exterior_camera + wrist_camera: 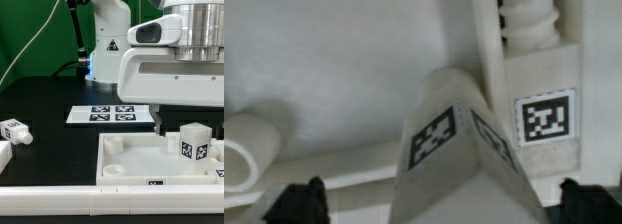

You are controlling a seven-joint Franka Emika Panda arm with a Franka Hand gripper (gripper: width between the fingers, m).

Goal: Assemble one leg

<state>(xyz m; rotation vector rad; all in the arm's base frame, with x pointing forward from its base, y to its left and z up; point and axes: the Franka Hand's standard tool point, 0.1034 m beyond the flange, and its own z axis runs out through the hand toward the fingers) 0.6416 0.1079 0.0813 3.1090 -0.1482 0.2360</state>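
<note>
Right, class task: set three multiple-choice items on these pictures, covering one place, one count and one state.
1. Where is the upright leg?
A. on the marker board
B. on the panel
C. on the bare table

2. How many tags does the marker board carry?
A. two
B. six
C. four

3. How is the pincer?
A. open
B. shut on the leg
C. shut on the panel

Answers:
1 B: in the exterior view the leg stands on the panel, near its corner.
2 C: four tags show on it, in two rows of two.
3 A: in the wrist view its fingertips stand wide apart, clear of the leg.
</note>
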